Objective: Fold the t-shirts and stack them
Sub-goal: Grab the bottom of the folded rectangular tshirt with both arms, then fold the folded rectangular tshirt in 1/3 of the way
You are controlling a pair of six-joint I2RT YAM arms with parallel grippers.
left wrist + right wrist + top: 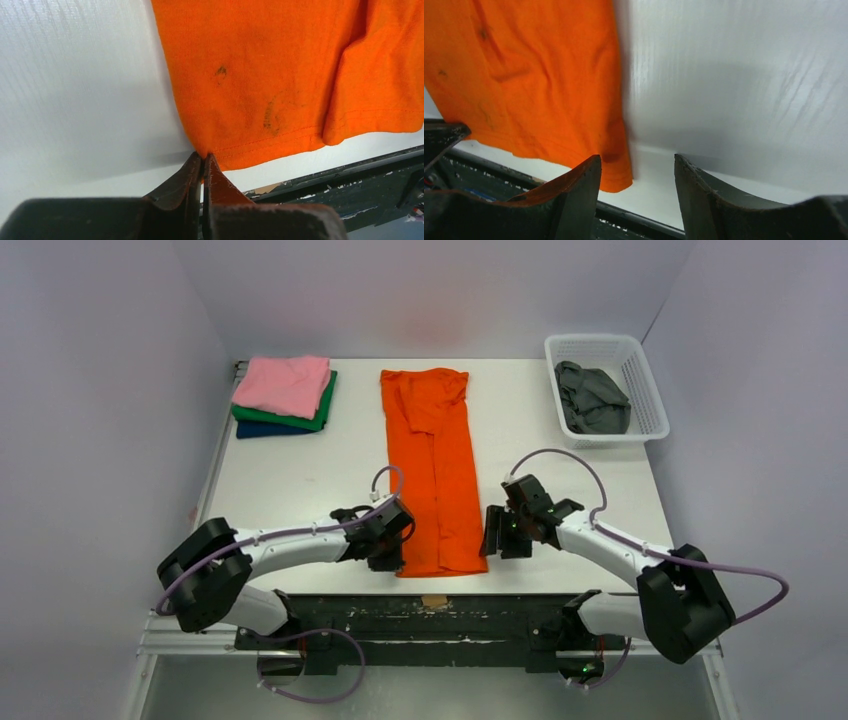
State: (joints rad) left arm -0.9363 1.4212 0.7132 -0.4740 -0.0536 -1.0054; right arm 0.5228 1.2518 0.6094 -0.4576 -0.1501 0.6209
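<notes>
A bright orange t-shirt lies folded into a long narrow strip down the middle of the table, hem toward me. My left gripper is at its near left corner. In the left wrist view that gripper is shut on the hem corner of the orange cloth. My right gripper sits at the near right corner. In the right wrist view it stands open, with the shirt's corner just inside its left finger. Dark specks mark the cloth.
A stack of folded t-shirts sits at the back left: pink on green on navy. A white lattice basket at the back right holds a dark grey shirt. The table's dark front rail runs just below the hem.
</notes>
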